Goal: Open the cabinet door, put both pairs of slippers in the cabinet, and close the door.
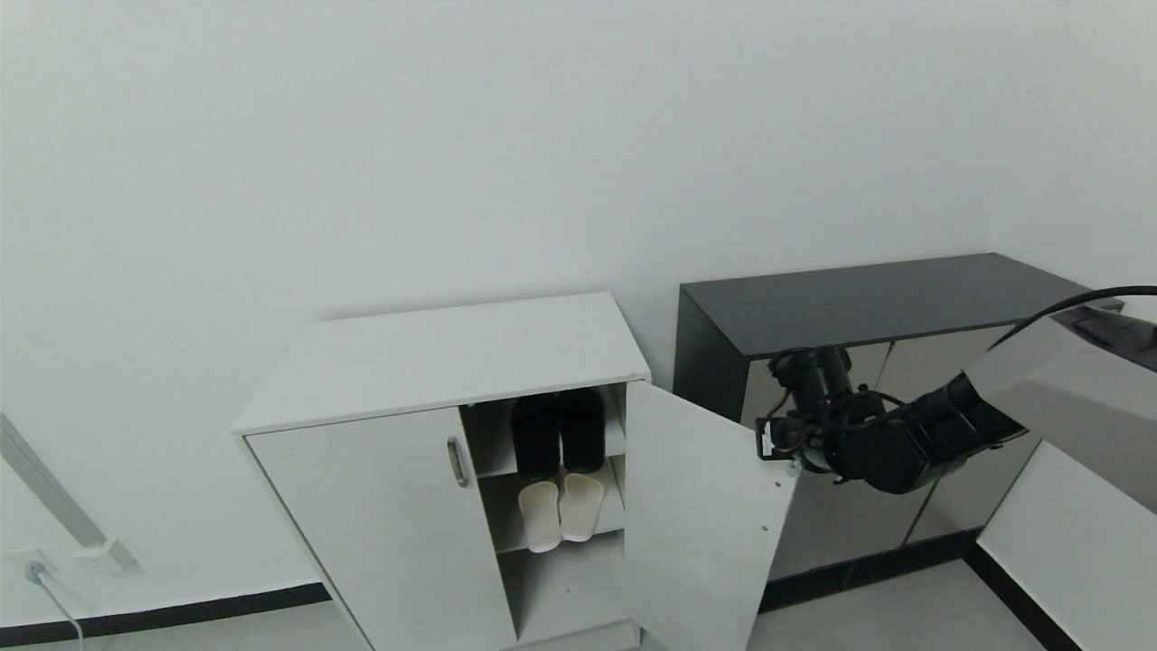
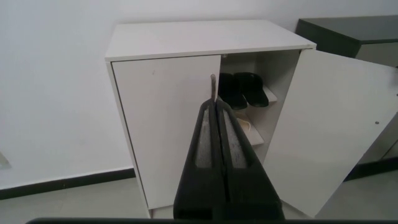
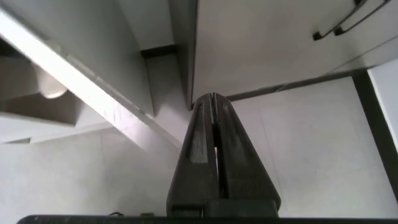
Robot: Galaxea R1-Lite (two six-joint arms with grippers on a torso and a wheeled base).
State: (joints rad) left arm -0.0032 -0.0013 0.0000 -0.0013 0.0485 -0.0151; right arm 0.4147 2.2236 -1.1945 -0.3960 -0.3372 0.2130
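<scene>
Head view: right claw (image 1: 774,445) by open cabinet door (image 1: 700,515).

There are two cabinets, one white cabinet (image 1: 443,362) and one black cabinet (image 1: 868,298). The white one has two doors, a shut door (image 1: 380,533) with one handle (image 1: 456,462) and an open door (image 1: 700,524). Inside it are two pairs of slippers, four slippers in all: one black pair (image 1: 559,432) and one white pair (image 1: 560,511). There are also two claws, the left claw (image 2: 215,106) and the right claw (image 3: 213,99).
</scene>
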